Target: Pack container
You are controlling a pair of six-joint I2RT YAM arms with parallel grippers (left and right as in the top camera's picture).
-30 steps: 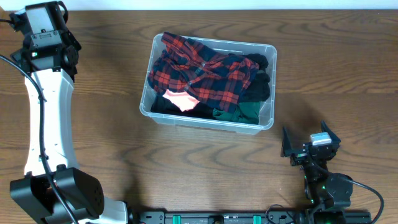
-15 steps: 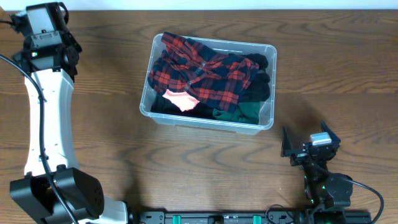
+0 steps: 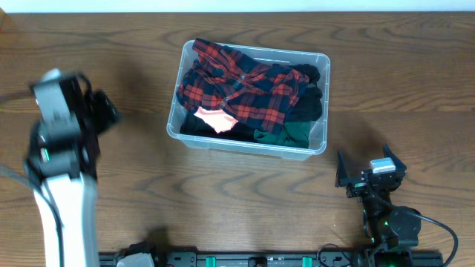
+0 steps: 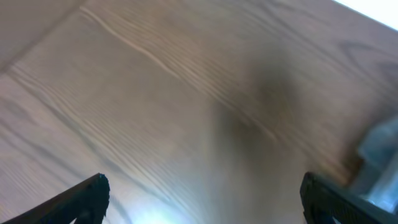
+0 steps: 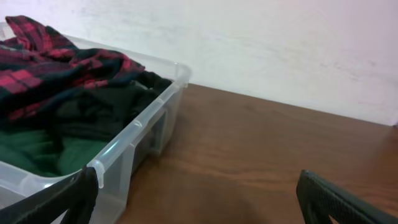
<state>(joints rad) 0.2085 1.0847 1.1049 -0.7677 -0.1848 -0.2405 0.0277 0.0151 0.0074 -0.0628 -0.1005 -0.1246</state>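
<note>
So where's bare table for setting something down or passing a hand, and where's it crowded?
Bare wood lies between the left arm and the container, along the table's front edge between both arms, and right of the container beyond the right fingers. The container itself is crowded, heaped with a plaid shirt and dark clothes.

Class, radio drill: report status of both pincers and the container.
Left pincer open, empty, over table. Right pincer open, empty, clear of container. Container holds clothes; nothing blocking.

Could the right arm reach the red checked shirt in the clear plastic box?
Probably yes: the clear plastic box has no lid, the red checked shirt lies on top, and only bare wooden table separates it from the right end effector.
</note>
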